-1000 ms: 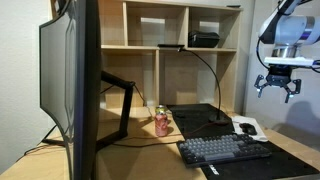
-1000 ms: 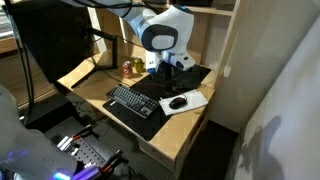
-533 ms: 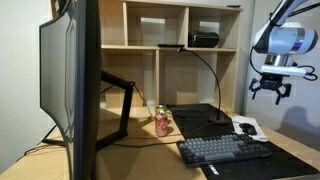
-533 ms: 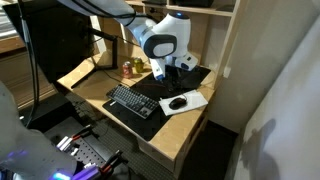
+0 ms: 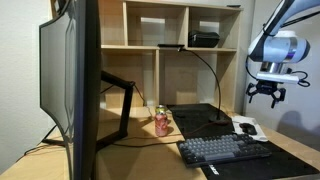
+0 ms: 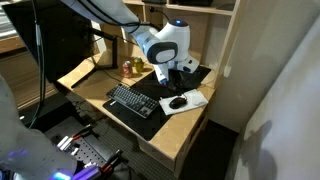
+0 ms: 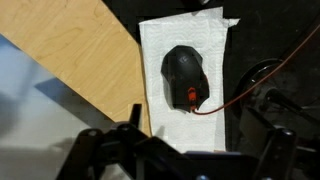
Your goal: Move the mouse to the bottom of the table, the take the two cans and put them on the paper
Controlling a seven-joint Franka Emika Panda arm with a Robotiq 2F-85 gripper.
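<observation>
above the mouse (image 7: 185,75), gripper (image 5: 266,96) now closer

Straight before me a dark keyboard (image 5: 225,150) lies on a black mat (image 5: 195,120). Behind the keyboard stands a light-wood shelf unit (image 5: 140,28), and a flat black box (image 5: 204,39) sits in one of its upper compartments. Between the keyboard and the shelf unit I see a black lamp (image 5: 214,80), its thin neck curving up from the mat. Well off to the side of the keyboard a big monitor (image 5: 70,90) stands nearly edge-on, carried by a black arm (image 5: 122,100).
</observation>
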